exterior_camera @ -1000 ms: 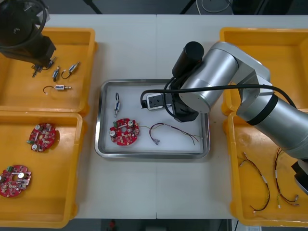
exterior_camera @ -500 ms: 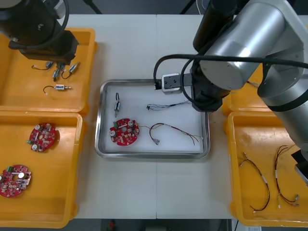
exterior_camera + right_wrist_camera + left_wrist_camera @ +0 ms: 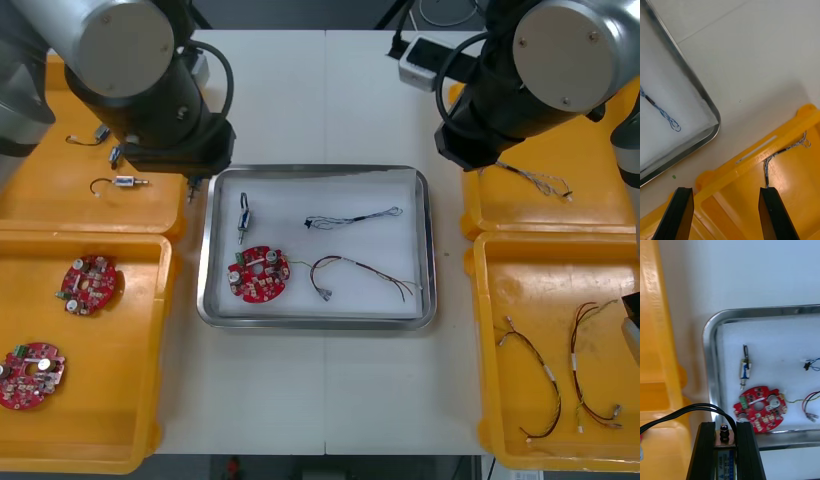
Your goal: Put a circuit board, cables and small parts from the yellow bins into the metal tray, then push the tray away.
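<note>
- Left gripper [image 3: 725, 429] hung just left of the tray [image 3: 316, 322], clamped on a small part [image 3: 723, 434];
- Right gripper [image 3: 727, 193] hovered over a right bin [image 3: 752, 152], fingers apart, empty;
- The tray held a board [image 3: 258, 274], a blue-white cable [image 3: 350, 217], a red-yellow cable [image 3: 360, 272] and a second part [image 3: 243, 218].

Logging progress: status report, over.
Left claw shut on small metal part, near tray corner. Right claw open over yellow bin. Tray holds circuit board, twisted cable, red-yellow cable, second part. Nothing blocking.

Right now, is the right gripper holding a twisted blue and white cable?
No, the right gripper is open above the yellow plastic bin, with nothing between its fingers.
</note>
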